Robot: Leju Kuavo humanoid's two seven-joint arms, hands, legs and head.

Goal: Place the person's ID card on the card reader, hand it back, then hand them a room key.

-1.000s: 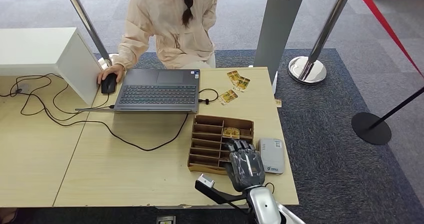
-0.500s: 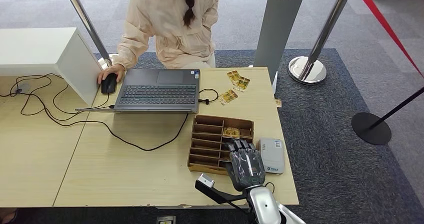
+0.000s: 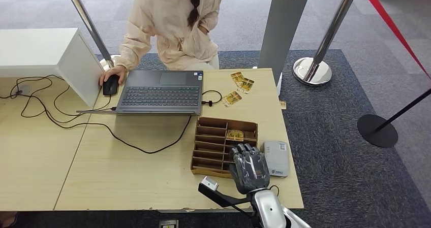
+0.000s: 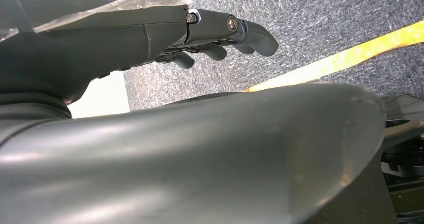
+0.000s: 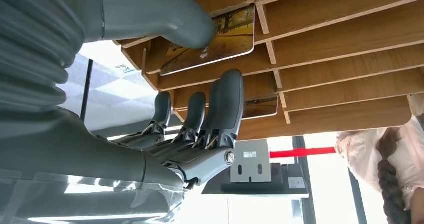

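The right hand (image 3: 249,168) is seen in the head view over the near right corner of the brown slotted wooden card organiser (image 3: 209,147), which stands on the pale wooden table (image 3: 127,180). In the right wrist view, its dark fingers (image 5: 225,107) are extended toward the organiser's dividers and the thick grey thumb (image 5: 165,12) lies against a yellow printed room key card (image 5: 212,42) resting in a compartment. Whether the card is actually pinched cannot be told; nothing is seen lifted clear of the organiser. A second card of the same kind (image 3: 235,134) is seen in a far right compartment in the head view.

The flat grey-white card reader (image 3: 276,158) lies just beside the organiser, on its right. Three further yellow cards (image 3: 238,88) are spread on the table beyond the organiser, near the open grey laptop (image 3: 160,92).

The left hand (image 4: 220,39) is seen in its wrist view above grey carpet, its fingers loosely curled, with nothing held.

A person in a cream jacket (image 3: 173,27) is seated at the far side of the table, one hand resting on a black computer mouse (image 3: 110,85).
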